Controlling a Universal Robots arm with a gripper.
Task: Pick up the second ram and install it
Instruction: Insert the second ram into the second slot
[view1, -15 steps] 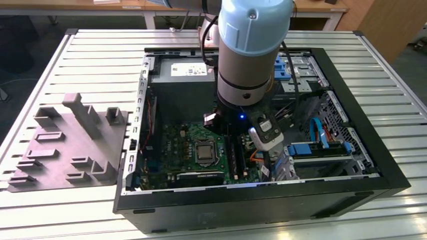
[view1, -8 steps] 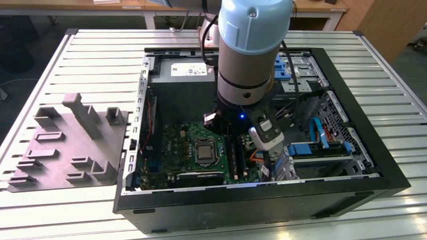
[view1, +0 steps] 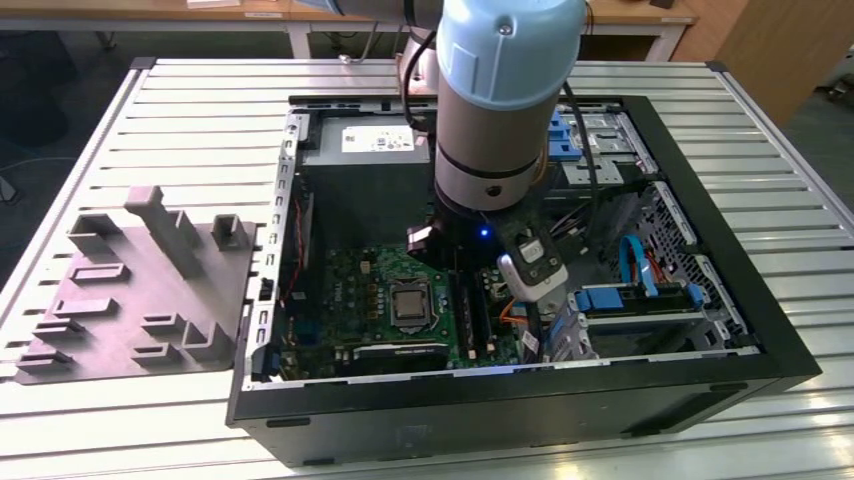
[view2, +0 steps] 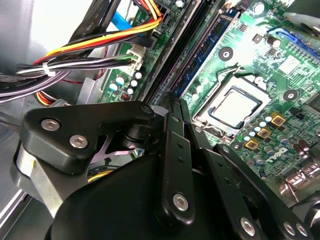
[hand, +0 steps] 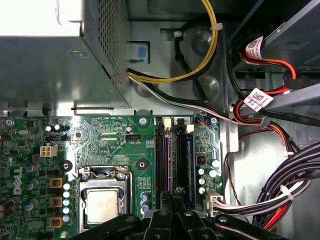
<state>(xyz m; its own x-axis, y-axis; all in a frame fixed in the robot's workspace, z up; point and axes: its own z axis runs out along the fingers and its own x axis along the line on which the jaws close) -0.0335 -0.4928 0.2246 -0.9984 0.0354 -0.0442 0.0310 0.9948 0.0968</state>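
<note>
Second ram (hand: 176, 192) looks pinched edge-on in your tool (view2: 175, 106), its fingers nearly together, and you hold it low inside the computer case (view1: 787, 350) above the motherboard's black slots (hand: 165, 155) so its edge runs along them.

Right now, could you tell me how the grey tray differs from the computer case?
The tray is pale grey; the case is black. The tray is a low moulded slab; the case is a deep open box with the arm reaching in. Both rest on the slatted table.
</note>
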